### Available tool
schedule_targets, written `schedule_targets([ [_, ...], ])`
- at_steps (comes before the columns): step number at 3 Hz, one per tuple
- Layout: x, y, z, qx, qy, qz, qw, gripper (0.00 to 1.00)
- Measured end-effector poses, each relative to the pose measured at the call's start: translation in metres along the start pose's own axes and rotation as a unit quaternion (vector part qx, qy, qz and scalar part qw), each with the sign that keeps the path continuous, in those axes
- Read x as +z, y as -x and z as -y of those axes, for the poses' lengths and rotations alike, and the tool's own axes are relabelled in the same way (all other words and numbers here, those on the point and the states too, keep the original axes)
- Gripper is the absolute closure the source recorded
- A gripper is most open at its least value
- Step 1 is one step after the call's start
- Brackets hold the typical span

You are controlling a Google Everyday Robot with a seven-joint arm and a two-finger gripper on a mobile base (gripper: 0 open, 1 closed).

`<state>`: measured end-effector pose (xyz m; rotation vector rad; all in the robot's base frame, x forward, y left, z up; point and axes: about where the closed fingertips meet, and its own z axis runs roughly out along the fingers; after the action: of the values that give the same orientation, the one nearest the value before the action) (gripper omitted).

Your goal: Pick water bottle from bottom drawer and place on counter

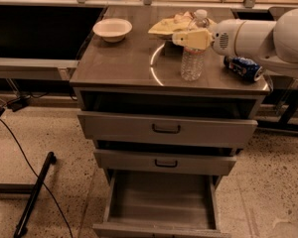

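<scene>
The small clear plastic water bottle with the white cap [192, 66] stands upright on the glossy grey-brown metal bench [124, 63], near its front edge. The cream-coloured gripper [191, 37] sits across its upper body; it has let go. If the arm drew off sideways, I reckon the light bottle could topple toward the blue soda can [243, 67] or off the edge.

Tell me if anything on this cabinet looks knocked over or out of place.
The blue soda can lies on its side near the right edge of the counter. The bottom drawer is pulled wide open. The water bottle stands upright, the gripper at its upper body.
</scene>
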<state>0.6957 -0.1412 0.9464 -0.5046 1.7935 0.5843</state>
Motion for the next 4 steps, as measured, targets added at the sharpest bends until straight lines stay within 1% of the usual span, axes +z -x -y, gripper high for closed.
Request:
schedule_targets([
  [1,0.000,0.000,0.000,0.000,0.000,0.000,1.0000,0.00],
  [2,-0.007,0.004,0.004,-0.038,0.000,0.014,0.9992,0.00],
  [3,-0.049,0.023,0.024,-0.104,-0.006,0.065,0.9924,0.00],
  [4,-0.073,0.030,0.035,-0.131,-0.015,0.079,0.9882,0.00],
])
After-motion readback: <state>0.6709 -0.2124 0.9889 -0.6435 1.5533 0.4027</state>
